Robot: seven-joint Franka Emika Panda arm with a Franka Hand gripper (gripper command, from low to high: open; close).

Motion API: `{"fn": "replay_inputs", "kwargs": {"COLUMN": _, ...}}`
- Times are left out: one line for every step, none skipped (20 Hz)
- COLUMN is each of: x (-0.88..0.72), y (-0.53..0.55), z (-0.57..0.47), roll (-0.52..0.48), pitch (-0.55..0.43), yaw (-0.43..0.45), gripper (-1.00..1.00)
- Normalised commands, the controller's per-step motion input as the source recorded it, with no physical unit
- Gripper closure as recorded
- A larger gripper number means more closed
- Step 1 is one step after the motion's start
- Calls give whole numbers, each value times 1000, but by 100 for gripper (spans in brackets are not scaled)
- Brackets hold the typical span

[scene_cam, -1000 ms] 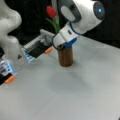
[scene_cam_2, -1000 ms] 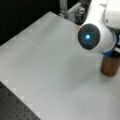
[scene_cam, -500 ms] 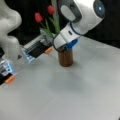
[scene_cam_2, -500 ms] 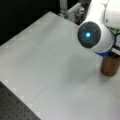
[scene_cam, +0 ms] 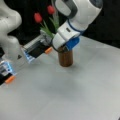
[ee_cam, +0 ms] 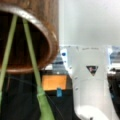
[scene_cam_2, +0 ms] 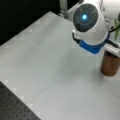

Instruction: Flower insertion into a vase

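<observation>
**Tulips leaning out of the vase as the arm crowds in above it**

I am looking at a pale grey table (scene_cam: 75, 97) running under a black backdrop; in a front view a dark perforated board (scene_cam_2: 15, 110) is showing past the table's bottom-left edge. A second white robot body (scene_cam: 10, 32) is standing at a front view's left, with small orange-tipped fixtures (scene_cam: 48, 50) lying near it.

The vase (scene_cam: 65, 58) is standing upright on the table, its long axis vertical and its round mouth facing up, near the far side in a front view and at the right edge in a front view (scene_cam_2: 109, 65). Two green stems (ee_cam: 31, 50) are running into its mouth in the wrist view, which is looking along the vase's rim (ee_cam: 50, 37). The red tulips (scene_cam: 38, 18) are leaning toward a front view's top left, their leaves (scene_cam: 48, 31) spreading just above the mouth.

I am seeing the arm's white and blue wrist (scene_cam: 66, 37) hanging directly over the vase and covering its mouth in both front views. The claw itself is hidden behind that housing, so I cannot tell whether it is apart, together or clamped on the stems. The stems' lower ends are lost inside the vase.
</observation>
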Motion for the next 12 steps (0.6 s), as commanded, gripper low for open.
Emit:
{"fn": "replay_inputs", "kwargs": {"x": -325, "y": -376, "z": 7, "roll": 38, "pitch": -1000, "yaw": 34, "gripper": -100}}
{"fn": "replay_inputs", "kwargs": {"x": -342, "y": -373, "z": -10, "roll": 27, "pitch": -1000, "yaw": 45, "gripper": -100}}
{"fn": "replay_inputs", "kwargs": {"x": -358, "y": -387, "z": -24, "roll": -20, "pitch": -1000, "yaw": 43, "gripper": -100}}
{"fn": "replay_inputs", "kwargs": {"x": -386, "y": -374, "z": -44, "roll": -33, "pitch": -932, "yaw": 48, "gripper": -100}}
{"fn": "replay_inputs", "kwargs": {"x": -411, "y": -349, "z": -66, "roll": -38, "pitch": -841, "yaw": 56, "gripper": -100}}
{"fn": "replay_inputs", "kwargs": {"x": -392, "y": -340, "z": -65, "roll": -32, "pitch": -769, "yaw": 22, "gripper": -100}}
{"fn": "replay_inputs", "kwargs": {"x": -375, "y": -316, "z": -72, "roll": -27, "pitch": -684, "yaw": 20, "gripper": -100}}
{"fn": "replay_inputs", "kwargs": {"x": -351, "y": -286, "z": -83, "roll": -24, "pitch": -601, "yaw": 27, "gripper": -100}}
{"fn": "replay_inputs", "kwargs": {"x": -307, "y": -283, "z": -89, "roll": -28, "pitch": -488, "yaw": 34, "gripper": -100}}
{"fn": "replay_inputs", "kwargs": {"x": -265, "y": -269, "z": -96, "roll": -32, "pitch": -408, "yaw": 45, "gripper": -100}}
{"fn": "replay_inputs", "kwargs": {"x": -221, "y": -247, "z": -100, "roll": -37, "pitch": -341, "yaw": 56, "gripper": -100}}
{"fn": "replay_inputs", "kwargs": {"x": -149, "y": -245, "z": -101, "roll": -35, "pitch": -276, "yaw": 56, "gripper": -100}}
